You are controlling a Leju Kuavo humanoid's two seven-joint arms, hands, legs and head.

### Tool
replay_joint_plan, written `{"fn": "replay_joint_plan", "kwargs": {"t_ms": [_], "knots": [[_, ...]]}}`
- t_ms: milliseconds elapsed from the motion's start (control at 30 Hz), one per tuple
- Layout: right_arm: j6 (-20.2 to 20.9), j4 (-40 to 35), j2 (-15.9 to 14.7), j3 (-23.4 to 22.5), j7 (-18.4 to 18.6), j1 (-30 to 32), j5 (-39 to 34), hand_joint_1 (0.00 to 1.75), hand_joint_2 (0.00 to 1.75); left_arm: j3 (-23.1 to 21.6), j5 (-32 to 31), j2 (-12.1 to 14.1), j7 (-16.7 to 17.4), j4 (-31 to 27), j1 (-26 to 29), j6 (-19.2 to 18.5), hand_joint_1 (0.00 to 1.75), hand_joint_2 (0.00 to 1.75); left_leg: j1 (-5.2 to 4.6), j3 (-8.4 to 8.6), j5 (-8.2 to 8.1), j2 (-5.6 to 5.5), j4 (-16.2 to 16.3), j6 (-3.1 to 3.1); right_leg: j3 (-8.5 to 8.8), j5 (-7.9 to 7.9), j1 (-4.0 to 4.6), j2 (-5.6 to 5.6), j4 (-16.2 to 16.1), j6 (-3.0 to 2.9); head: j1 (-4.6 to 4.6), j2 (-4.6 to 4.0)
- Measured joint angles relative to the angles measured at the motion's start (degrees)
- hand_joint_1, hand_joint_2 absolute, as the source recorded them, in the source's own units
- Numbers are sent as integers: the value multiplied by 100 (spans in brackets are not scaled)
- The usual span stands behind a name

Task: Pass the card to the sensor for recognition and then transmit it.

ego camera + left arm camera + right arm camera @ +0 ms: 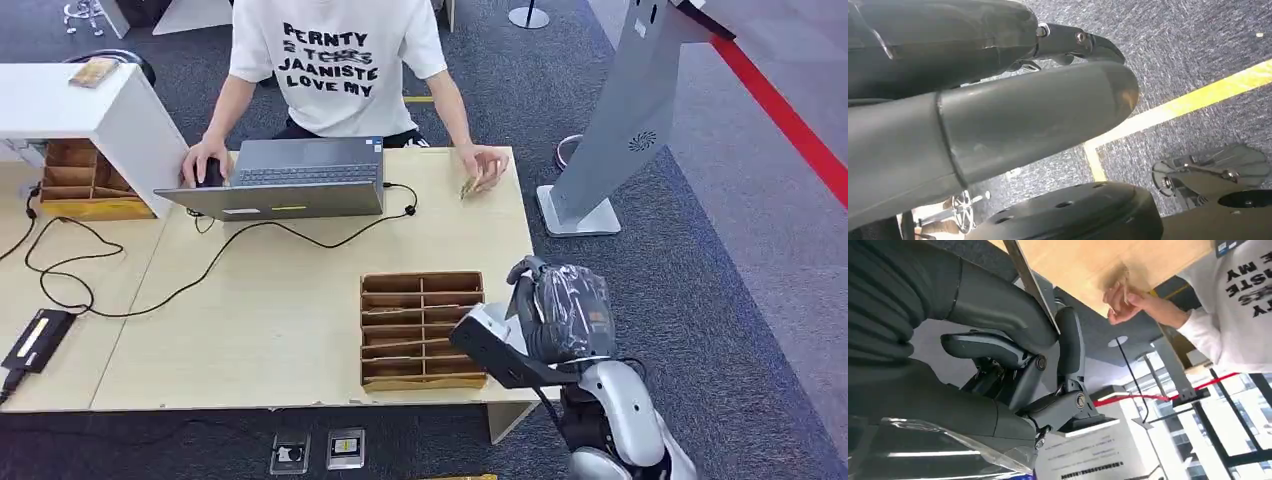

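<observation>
The right robot hand point(555, 310) hangs at about five o'clock in the head view, off the near right corner of the surface point(300, 300), wrapped in clear film; in its wrist view the fingers point(1068, 345) are loosely curled and hold a thin card. The left robot hand point(1013, 85) hangs over grey carpet crossed by a yellow line point(1198, 97); it is open. Just beside the right robot hand, a brown slotted organiser point(422, 328) sits on the pale wood. Black cables point(150, 270) trail toward nine o'clock. Farther off, near twelve o'clock, an open grey laptop point(295, 178) faces a person whose white shirt point(335, 60) reads in part "LOVE MY". Another card point(467, 188) is pinched in that person's hand point(485, 165) at one o'clock. A grey kiosk point(640, 110) stands beyond, on carpet with a red stripe point(790, 115).
</observation>
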Motion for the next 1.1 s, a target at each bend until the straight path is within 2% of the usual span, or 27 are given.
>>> {"fn": "replay_joint_plan", "kwargs": {"t_ms": [200, 533, 667, 867, 1100], "knots": [[-59, 11, 114, 59, -296, -508, -236, 175, 175, -2, -132, -17, -2, 0, -6, -7, 0, 0, 0, 0, 0, 0, 0, 0, 0, 0, 0, -1, 0, 0, 0, 0], [-151, 300, 433, 173, -862, -1321, -1048, 175, 175, -2, -208, -52, -2, 0, -9, 0, 0, 0, 0, -4, 0, 0, 0, 0, 0, 0, 0, -2, 1, 0, 0, 0], [-155, 650, 584, 230, -1337, -1721, -2080, 175, 175, -4, -291, -66, 7, 0, -27, -7, 0, 0, 0, -4, 1, -1, 0, 0, 0, 0, 0, -5, 1, 0, 0, 0], [-131, 1342, 835, 267, -1743, -2316, -2921, 175, 175, -11, -438, -70, 103, 0, -117, -57, 0, 0, 0, -4, 4, -4, 0, 2, 1, 1, 1, -5, 3, 0, 0, 0], [22, 2449, 1187, 337, -1937, -3056, -3554, 175, 175, -35, -580, -94, 241, -2, -223, -116, 0, 0, 0, -7, 4, -5, 0, 2, 1, 1, 1, -7, 3, 0, 0, 0]]}}
